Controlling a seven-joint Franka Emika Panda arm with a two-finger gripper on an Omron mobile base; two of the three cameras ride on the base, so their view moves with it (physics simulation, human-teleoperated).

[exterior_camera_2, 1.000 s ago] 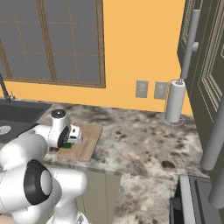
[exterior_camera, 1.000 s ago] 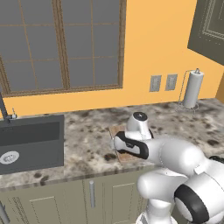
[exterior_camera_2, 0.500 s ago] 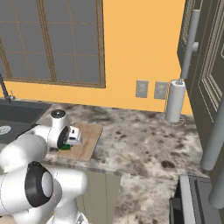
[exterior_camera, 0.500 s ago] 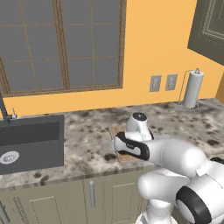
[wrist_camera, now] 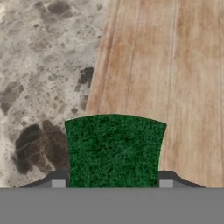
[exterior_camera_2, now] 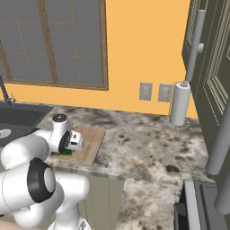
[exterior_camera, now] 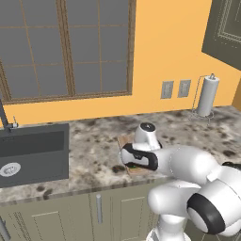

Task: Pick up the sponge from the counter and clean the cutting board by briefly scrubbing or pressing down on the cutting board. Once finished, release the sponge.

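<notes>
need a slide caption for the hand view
Pincer shut on the green-topped sponge, held over the edge of the wooden cutting board beside the speckled counter.

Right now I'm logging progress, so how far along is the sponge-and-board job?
Done: the sponge is picked up, clamped between the gripper fingertips. In hand: it sits over the near corner of the cutting board, beside bare counter; whether it is pressing on the wood cannot be told. Left: finishing the scrub and releasing the sponge.
</notes>
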